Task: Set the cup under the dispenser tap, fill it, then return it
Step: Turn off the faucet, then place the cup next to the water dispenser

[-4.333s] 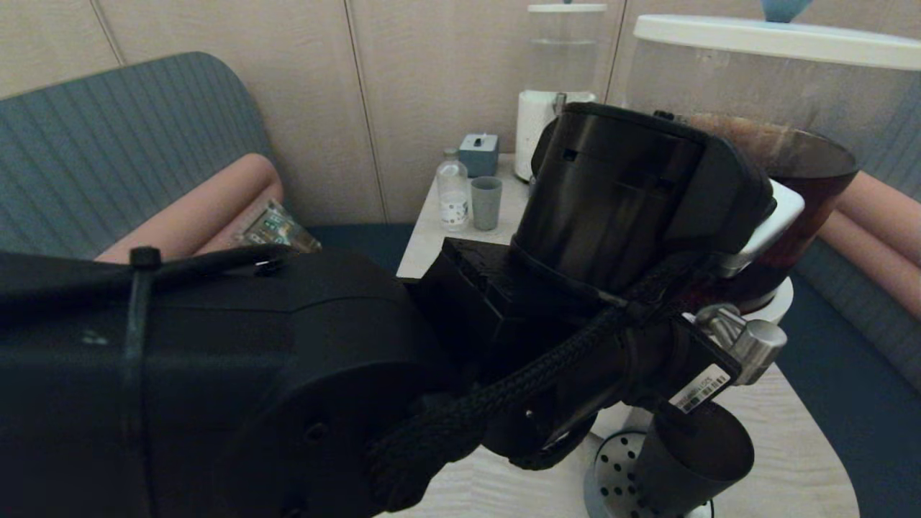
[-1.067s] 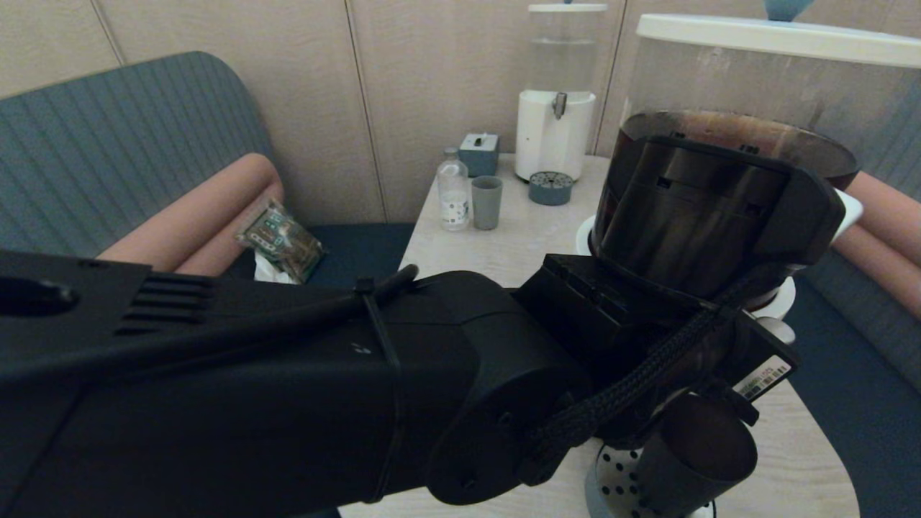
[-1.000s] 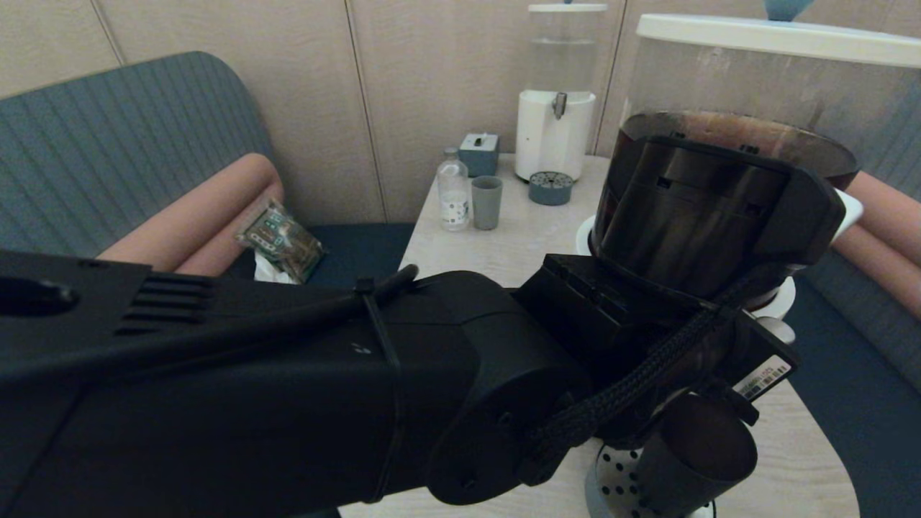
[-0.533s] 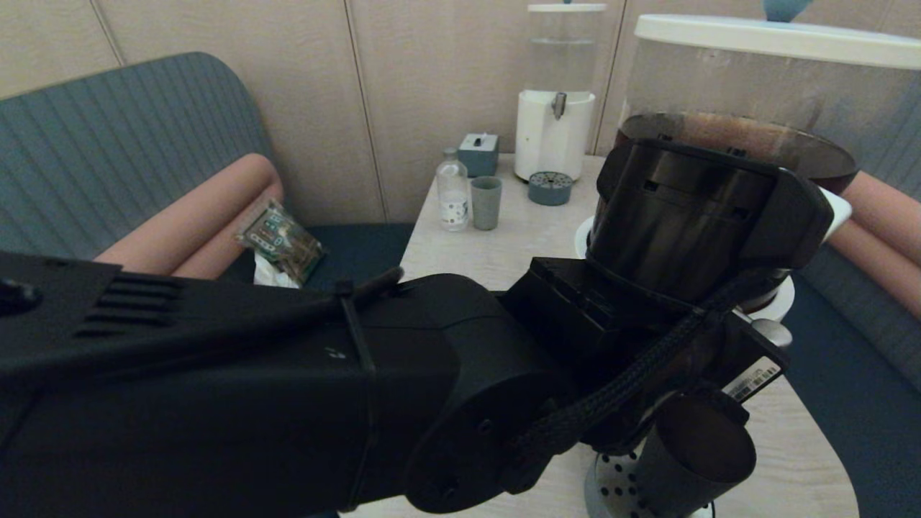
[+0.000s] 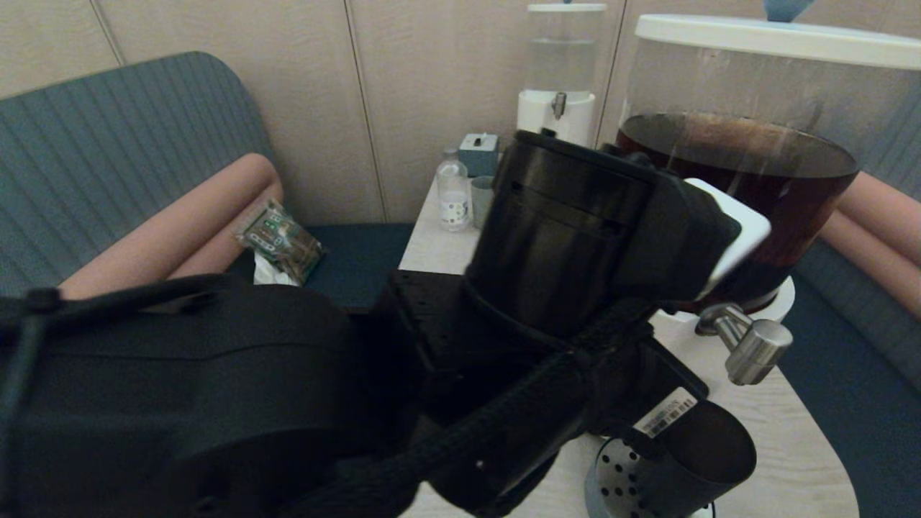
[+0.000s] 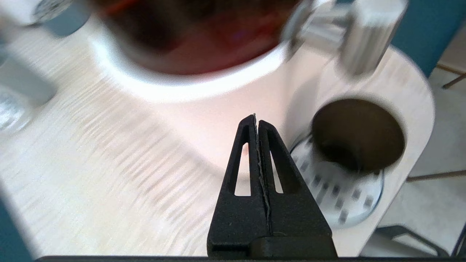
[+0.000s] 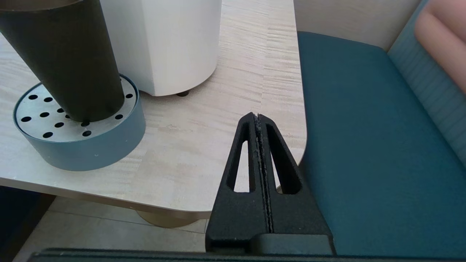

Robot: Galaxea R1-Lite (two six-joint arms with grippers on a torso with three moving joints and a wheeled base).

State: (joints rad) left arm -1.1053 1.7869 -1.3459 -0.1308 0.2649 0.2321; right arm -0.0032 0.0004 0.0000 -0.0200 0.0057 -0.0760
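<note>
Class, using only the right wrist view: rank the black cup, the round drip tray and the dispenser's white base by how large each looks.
1. White base, cut off by the frame.
2. Drip tray and black cup: too alike to rank; the tray looks wider, the cup taller but cropped.

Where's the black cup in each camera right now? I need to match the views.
Head view: the cup sits at the lower right, below the dispenser tap.
Left wrist view: the cup, open mouth showing.
Right wrist view: the cup, side wall.
Shared landmark: the perforated drip tray under it.
</note>
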